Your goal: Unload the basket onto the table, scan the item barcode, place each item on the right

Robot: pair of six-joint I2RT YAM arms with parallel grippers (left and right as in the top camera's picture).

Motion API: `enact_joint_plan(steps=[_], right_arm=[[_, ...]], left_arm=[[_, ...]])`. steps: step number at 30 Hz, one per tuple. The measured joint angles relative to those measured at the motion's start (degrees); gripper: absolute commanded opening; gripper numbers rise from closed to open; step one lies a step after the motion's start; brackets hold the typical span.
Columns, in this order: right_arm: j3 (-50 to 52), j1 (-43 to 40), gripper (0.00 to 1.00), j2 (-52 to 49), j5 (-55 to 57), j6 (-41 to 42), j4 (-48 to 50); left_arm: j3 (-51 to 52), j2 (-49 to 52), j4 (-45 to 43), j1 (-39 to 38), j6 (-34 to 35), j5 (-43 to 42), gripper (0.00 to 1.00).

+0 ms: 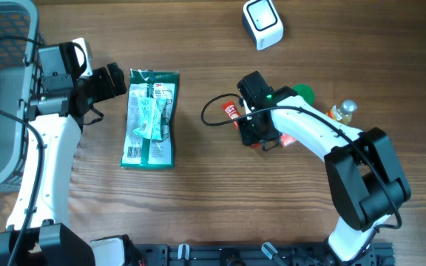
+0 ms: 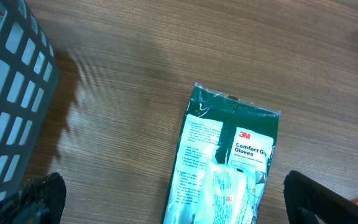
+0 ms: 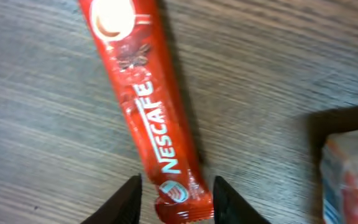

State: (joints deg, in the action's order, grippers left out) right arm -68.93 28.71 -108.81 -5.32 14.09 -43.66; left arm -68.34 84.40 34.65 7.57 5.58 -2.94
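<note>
Straddling Nescafe sachet (image 3: 149, 106) end: right hand (image 3: 178, 198), possibly gripping.

Your left arm (image 1: 50, 155) stretches forward, left end effector (image 1: 117, 81) spread wide. Your right arm (image 1: 309, 127) bends inward, right end effector (image 3: 178, 202) pointing down, narrowly parted.

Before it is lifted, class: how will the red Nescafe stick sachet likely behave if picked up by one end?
The Nescafe sachet is long, thin and lies flat on the table, so it is probably light and won't roll. Held by one end, it may droop. Its glossy film looks slippery.
</note>
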Motion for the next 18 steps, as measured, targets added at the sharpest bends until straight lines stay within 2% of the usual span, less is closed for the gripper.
enact_joint_plan(steps=[7, 12, 18], right_arm=[[0.0, 0.0, 0.45, 0.4, -1.2, -0.8, 0.4], [0.0, 0.0, 0.4, 0.6, -1.3, -1.0, -0.4], [4.0, 0.0, 0.38, 0.8, -1.3, -1.2, 5.4]], left_arm=[[0.0, 0.0, 0.0, 0.0, 0.0, 0.0, 1.0], [0.0, 0.0, 0.0, 0.0, 0.0, 0.0, 1.0], [0.0, 0.0, 0.0, 0.0, 0.0, 0.0, 1.0]])
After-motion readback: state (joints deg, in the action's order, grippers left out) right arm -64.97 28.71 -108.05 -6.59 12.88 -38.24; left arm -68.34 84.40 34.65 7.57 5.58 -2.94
